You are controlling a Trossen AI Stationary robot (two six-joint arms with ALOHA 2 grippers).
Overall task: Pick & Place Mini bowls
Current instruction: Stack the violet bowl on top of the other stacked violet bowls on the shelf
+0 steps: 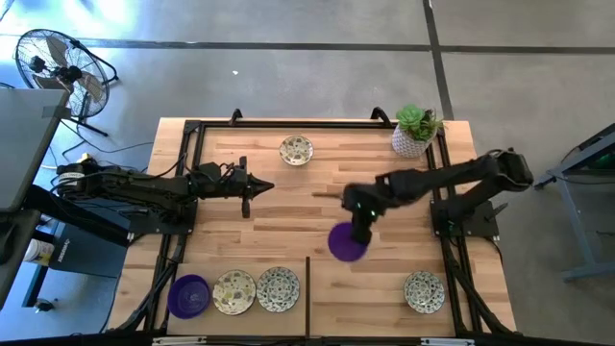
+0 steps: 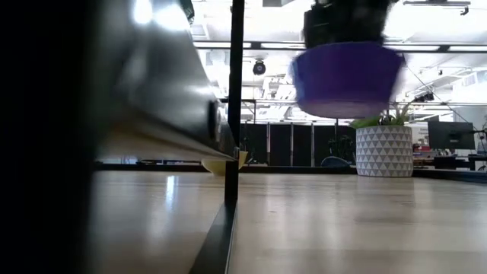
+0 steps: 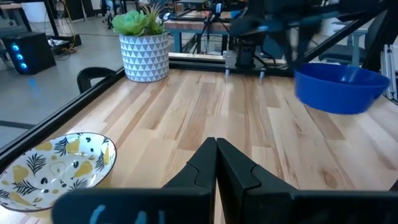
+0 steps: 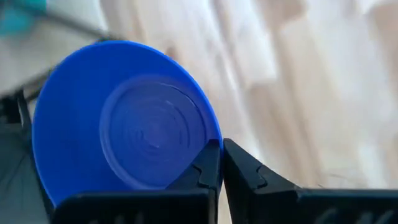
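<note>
A glossy purple mini bowl (image 1: 344, 244) hangs from my right gripper (image 1: 357, 229) above the table's middle; it also shows in the low view (image 2: 346, 78), the left wrist view (image 3: 339, 87) and the right wrist view (image 4: 124, 124). My left gripper (image 1: 252, 189) is shut and empty, left of the middle, fingers (image 3: 216, 155) pointing toward the right. A patterned bowl (image 1: 296, 150) rests on its base at the far edge. At the near left stand a purple bowl (image 1: 189, 295) and two patterned bowls (image 1: 234, 291) (image 1: 278, 288). Another patterned bowl (image 1: 424, 291) stands near right. My right gripper pinches the purple bowl's rim (image 4: 213, 142) between its two fingers, at one side of the bowl. The fingers come from above, pointing down. The bowl hangs about level, open side up, lifted clear of the table (image 2: 346, 78).
A white pot with a green plant (image 1: 415, 132) stands at the far right corner. A dark frame rail (image 1: 197, 173) runs round the table, and a dark divider (image 1: 307, 298) rises at the near edge. Bare wood (image 1: 404, 240) lies under and to the right of the held bowl.
</note>
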